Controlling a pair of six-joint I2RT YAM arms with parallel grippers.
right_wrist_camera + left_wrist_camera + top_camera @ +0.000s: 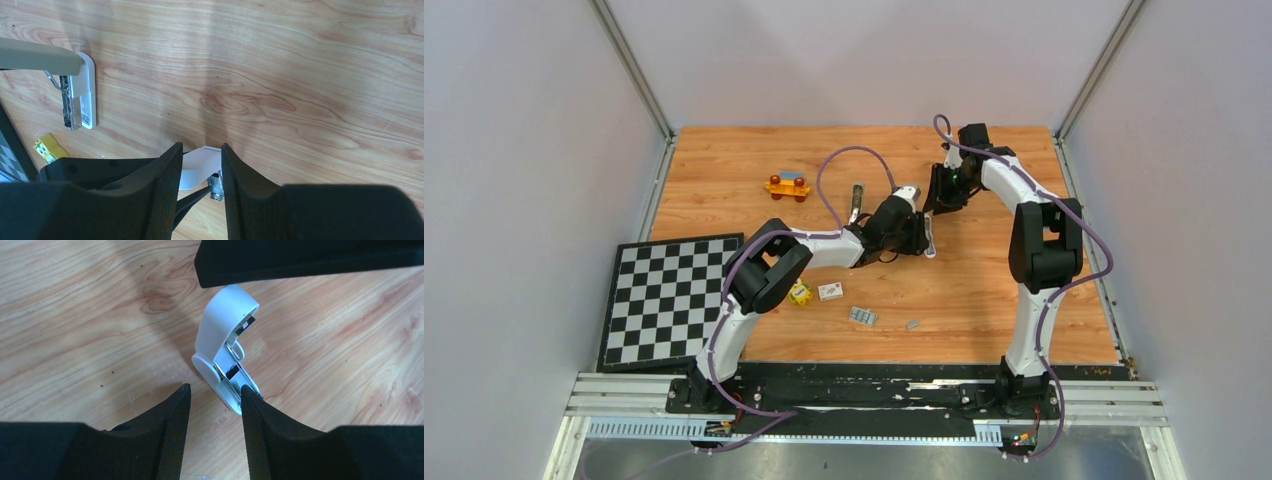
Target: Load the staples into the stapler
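Observation:
A white stapler lies open on the wood table, its lid raised. A ridged silver strip of staples shows in its open channel. My right gripper is part open at the white lid; one of its fingers crosses the top of the left wrist view. My left gripper is open, and its right fingertip touches the front end of the stapler's base. In the top view the two grippers meet at the stapler. Loose staples and a smaller piece lie near the front.
A second stapler with a beige lid lies open behind the left arm and also shows in the right wrist view. A small white box, a yellow cube, an orange toy car and a checkerboard are to the left.

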